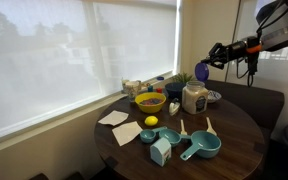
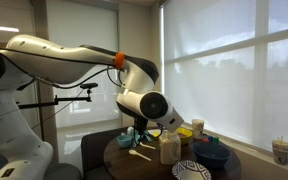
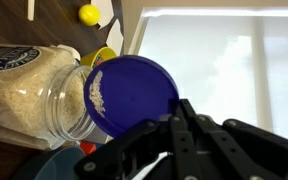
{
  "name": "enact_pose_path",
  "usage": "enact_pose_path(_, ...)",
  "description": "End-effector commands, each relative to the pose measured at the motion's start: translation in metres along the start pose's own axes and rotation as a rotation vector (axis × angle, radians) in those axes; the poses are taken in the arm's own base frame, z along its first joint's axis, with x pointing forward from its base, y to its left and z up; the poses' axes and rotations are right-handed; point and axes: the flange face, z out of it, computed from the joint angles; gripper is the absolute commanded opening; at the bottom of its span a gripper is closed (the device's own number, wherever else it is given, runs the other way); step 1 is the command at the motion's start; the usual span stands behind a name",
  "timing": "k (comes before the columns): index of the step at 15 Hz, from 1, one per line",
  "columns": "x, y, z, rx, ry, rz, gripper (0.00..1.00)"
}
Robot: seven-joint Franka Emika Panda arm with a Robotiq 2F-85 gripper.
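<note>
My gripper [image 3: 178, 108] is shut, pinching the rim of a round blue lid [image 3: 134, 93]. White grains stick to the lid's inner face. Just beside and below the lid is the open mouth of a clear jar [image 3: 34, 95] filled with pale grain. In an exterior view the gripper [image 1: 206, 68] holds the blue lid [image 1: 201, 72] in the air above the same jar [image 1: 194, 97], which stands upright at the back of the round dark table [image 1: 239, 130]. In the other exterior view the arm's wrist [image 2: 149, 105] hangs over the jar [image 2: 169, 148].
A yellow bowl [image 1: 149, 101], a lemon [image 1: 151, 121], teal measuring cups [image 1: 199, 148], a teal carton [image 1: 161, 151] and paper napkins [image 1: 114, 118] lie on the table. A patterned plate [image 1: 215, 96] sits behind the jar. Window blinds run close along the table's far side.
</note>
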Motion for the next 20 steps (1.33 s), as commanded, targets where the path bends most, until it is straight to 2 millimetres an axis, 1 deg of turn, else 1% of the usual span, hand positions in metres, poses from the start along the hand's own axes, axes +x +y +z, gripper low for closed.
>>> enact_pose_path(1,0.003,0.016,-0.006,0.085,-0.011,0.028,0.01)
enact_pose_path(7,0.007,0.038,-0.024,0.231,-0.041,0.094,0.01)
enact_pose_path(11,0.007,0.052,-0.029,0.256,-0.069,0.123,0.01)
enact_pose_path(13,0.007,0.057,-0.026,0.273,-0.068,0.123,0.01)
enact_pose_path(20,0.012,0.069,0.000,0.323,-0.033,0.093,0.01)
